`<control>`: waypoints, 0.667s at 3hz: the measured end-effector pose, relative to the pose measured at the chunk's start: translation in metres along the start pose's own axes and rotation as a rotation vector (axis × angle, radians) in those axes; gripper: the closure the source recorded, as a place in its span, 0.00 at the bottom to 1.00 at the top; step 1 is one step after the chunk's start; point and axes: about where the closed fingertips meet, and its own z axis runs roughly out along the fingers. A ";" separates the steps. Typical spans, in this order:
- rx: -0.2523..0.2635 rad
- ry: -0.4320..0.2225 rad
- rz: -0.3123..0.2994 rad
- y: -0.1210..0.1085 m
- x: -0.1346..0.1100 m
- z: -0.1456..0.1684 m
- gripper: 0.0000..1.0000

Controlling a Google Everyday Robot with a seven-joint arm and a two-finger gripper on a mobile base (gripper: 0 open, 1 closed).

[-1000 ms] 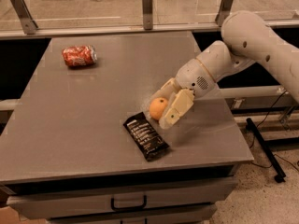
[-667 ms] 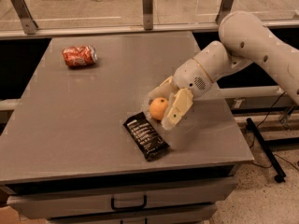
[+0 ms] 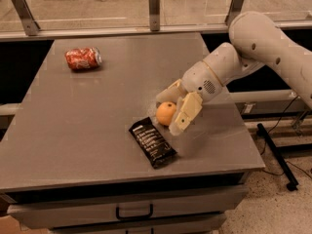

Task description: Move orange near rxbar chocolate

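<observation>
Camera view: the claw (image 3: pixel 168 114) is open with the orange (image 3: pixel 165 113) between its 2 fingers, low over the grey surface (image 3: pixel 87 116), just beside the upper end of the rxbar chocolate (image 3: pixel 152 142). Placing looks nearly done; next the claw should lift clear without rolling the fruit

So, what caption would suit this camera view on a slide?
The gripper is open with the orange between its fingers, just beside the rxbar chocolate on a grey table; a red can lies apart.
</observation>
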 end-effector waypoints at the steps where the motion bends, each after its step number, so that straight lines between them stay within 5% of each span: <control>1: 0.000 0.000 0.000 0.000 0.000 0.000 0.00; 2: 0.000 0.000 0.000 0.000 0.000 0.000 0.18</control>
